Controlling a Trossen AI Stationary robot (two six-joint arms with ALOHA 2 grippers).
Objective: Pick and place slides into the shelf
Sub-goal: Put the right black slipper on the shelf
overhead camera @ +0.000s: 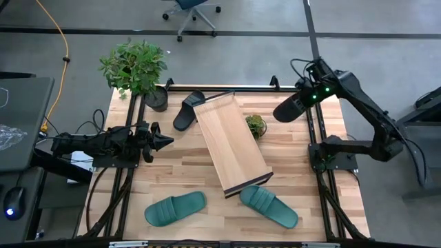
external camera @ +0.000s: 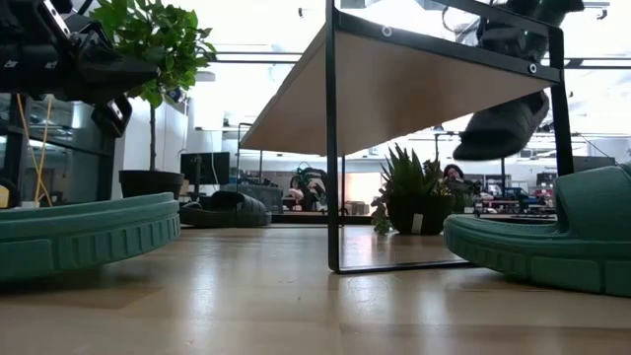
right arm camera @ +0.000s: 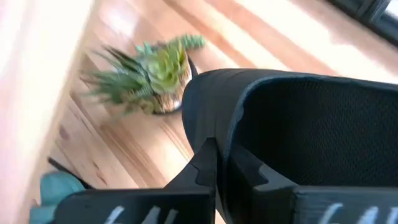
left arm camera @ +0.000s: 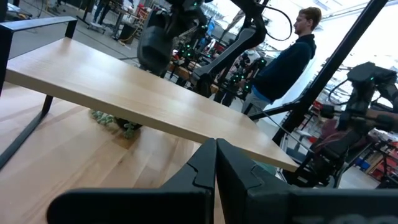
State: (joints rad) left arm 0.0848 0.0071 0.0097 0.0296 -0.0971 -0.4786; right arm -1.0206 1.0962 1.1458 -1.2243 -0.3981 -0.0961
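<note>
Carrying one black slide (overhead camera: 291,109) clamped in the right gripper (overhead camera: 308,96) toward the bare shelf (overhead camera: 231,143); left gripper (overhead camera: 162,142) closed, empty; three slides remaining on the table (overhead camera: 186,172).

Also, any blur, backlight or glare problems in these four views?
Right wrist view: motion-blurred, the small plant smeared, the held black slide filling the right of the frame. Low view: bright background leaves the shelf underside dim, with reflections on the table. Left wrist view: bright ceiling lights behind the person. High view: even and sharp.
</note>
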